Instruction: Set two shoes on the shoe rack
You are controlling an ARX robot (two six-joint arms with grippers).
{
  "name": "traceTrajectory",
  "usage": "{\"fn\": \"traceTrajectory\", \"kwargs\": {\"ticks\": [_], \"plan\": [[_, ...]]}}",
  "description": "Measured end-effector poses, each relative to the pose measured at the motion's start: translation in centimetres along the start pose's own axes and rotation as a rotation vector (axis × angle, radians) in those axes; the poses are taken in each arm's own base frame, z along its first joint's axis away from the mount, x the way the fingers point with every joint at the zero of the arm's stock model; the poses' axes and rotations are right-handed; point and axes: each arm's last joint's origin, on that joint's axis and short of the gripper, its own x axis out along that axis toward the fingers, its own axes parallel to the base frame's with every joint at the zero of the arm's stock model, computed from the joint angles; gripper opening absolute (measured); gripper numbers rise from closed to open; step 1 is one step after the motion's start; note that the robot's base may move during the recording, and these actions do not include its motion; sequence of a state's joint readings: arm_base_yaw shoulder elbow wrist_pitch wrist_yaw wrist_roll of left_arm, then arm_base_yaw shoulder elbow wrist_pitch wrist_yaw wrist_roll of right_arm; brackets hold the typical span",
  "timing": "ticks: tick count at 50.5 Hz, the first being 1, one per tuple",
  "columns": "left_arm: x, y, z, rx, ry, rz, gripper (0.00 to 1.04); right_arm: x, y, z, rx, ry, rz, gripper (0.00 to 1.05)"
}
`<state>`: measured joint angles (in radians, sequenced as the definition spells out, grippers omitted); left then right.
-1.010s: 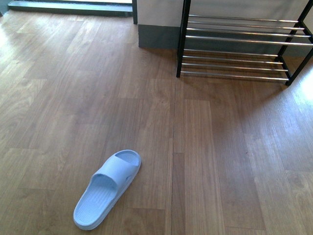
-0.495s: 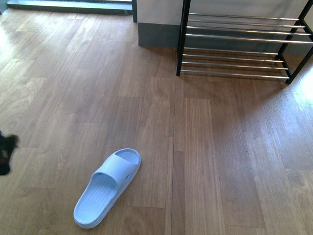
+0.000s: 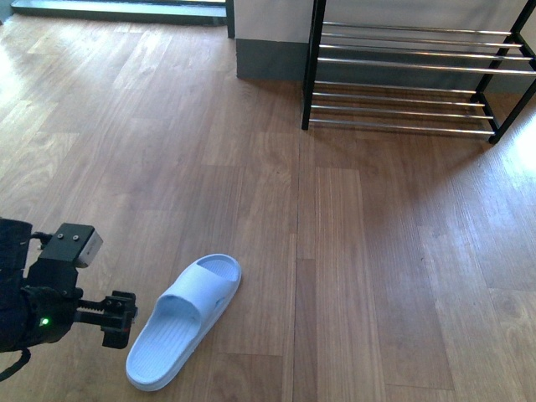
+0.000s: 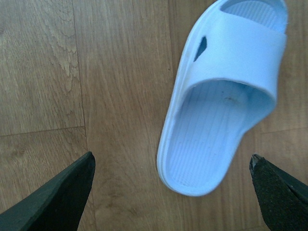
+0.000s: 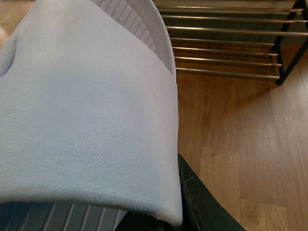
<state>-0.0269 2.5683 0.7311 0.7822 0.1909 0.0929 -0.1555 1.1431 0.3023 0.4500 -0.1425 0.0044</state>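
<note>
Left fingers [image 4: 62, 197] spread wide, low over the floor [image 3: 377, 251]. I see the pale blue slide [image 3: 184, 322] lying flat, its heel just beside them at 3 o'clock. Right fingers [image 5: 202, 202] clamped on second slide [image 5: 86, 106]. Shoe rack [image 3: 402, 67] at 1 o'clock, well apart.

Floor [image 3: 377, 251]: wood-grain planks in a mid-brown tone, laid lengthwise from near to far, with visible seams between boards.

Far wall [image 3: 272, 17]: white surface, finished at floor level with a grey skirting band [image 3: 268, 63].

Far left: a dark threshold strip [image 3: 117, 10] runs along the floor edge. Bright daylight enters above it and produces pale glare on the adjacent planks.

Far right: the shoe rack [image 3: 402, 64] stands against the wall. A second bright patch falls on the floor at the right edge.
</note>
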Motion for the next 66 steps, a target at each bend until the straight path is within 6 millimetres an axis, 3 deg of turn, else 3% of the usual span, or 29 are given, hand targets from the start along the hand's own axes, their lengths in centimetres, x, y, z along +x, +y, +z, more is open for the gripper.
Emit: {"fn": "traceTrajectory", "kwargs": {"ticks": [23,38,66], "plan": [[6.6,-0.2,1.9,0.308,0.137,0.017,0.95,0.0,0.0,0.0,0.000,0.000,0.001,0.01],[9.5,-0.7,4.4,0.430,0.131,0.029,0.95,0.0,0.0,0.0,0.000,0.000,0.000,0.01],[12.7,-2.2,5.2,0.484,0.121,-0.075,0.95,0.0,0.0,0.0,0.000,0.000,0.001,0.01]]}}
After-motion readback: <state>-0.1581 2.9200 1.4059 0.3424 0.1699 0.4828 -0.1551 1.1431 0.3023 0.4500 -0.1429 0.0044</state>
